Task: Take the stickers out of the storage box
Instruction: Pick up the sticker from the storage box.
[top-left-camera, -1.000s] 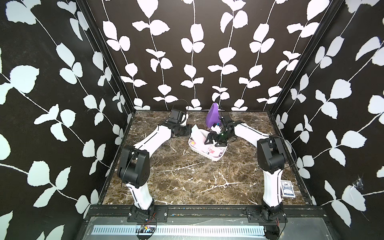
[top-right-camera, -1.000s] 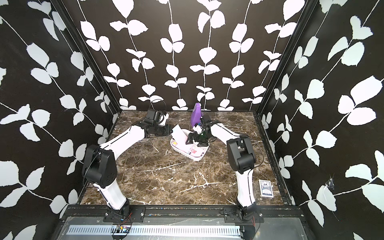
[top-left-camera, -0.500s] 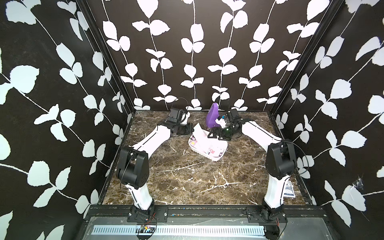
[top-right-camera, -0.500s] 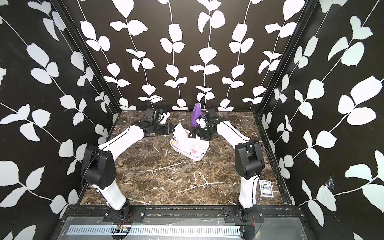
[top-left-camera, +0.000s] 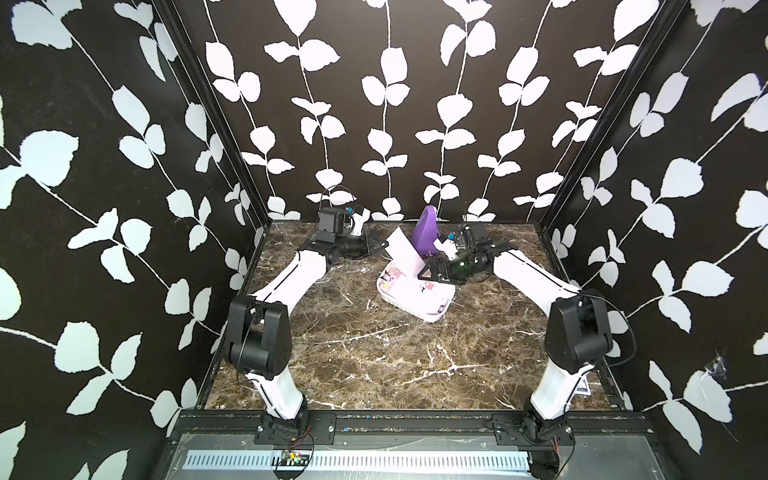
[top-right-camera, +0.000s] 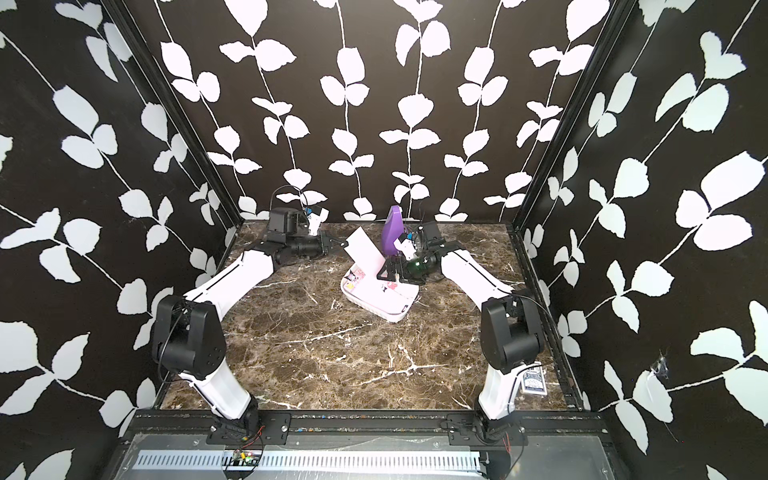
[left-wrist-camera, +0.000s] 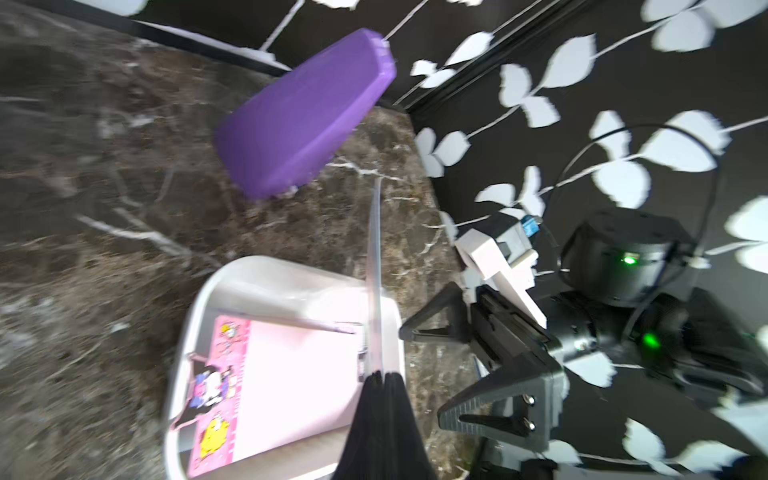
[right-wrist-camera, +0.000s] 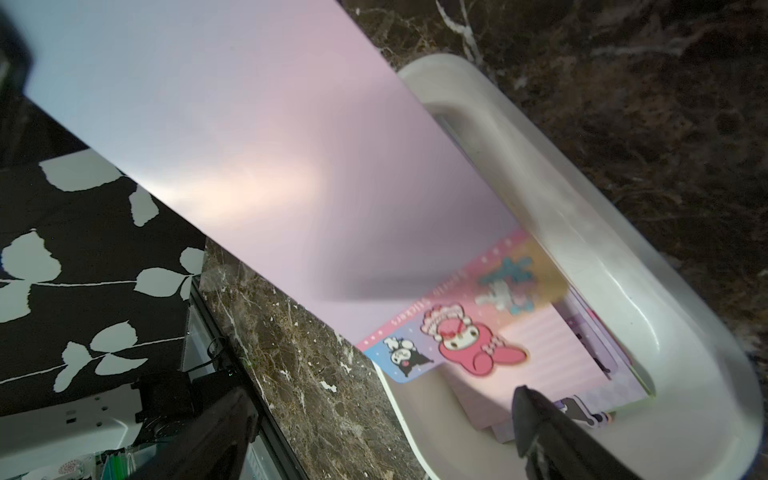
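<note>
The white storage box (top-left-camera: 432, 318) (top-right-camera: 390, 318) lies slanted at the middle back of the table, with pink stickers (top-left-camera: 415, 291) (left-wrist-camera: 299, 374) lying flat in it. My left gripper (top-left-camera: 384, 243) (left-wrist-camera: 382, 374) is shut on one long pale sticker sheet (top-left-camera: 405, 249) (top-right-camera: 365, 251). The sheet slants up from the box's far end and shows edge-on (left-wrist-camera: 374, 270) in the left wrist view. My right gripper (top-left-camera: 428, 270) (right-wrist-camera: 382, 411) stands open by the box's far right rim (right-wrist-camera: 623, 270), close to the sheet's lower, character-printed end (right-wrist-camera: 457, 345). Nothing is between its fingers.
A purple pyramid-shaped object (top-left-camera: 427, 230) (left-wrist-camera: 299, 120) stands just behind the box, near the back wall. A blue-patterned card pack (top-right-camera: 534, 378) lies at the front right, behind the right arm's base. Patterned walls close in three sides of the marble table (top-left-camera: 374, 357).
The right arm's elbow has swung outward to the right and its open gripper has drawn back from over the box. The left gripper has raised the held sheet a little.
</note>
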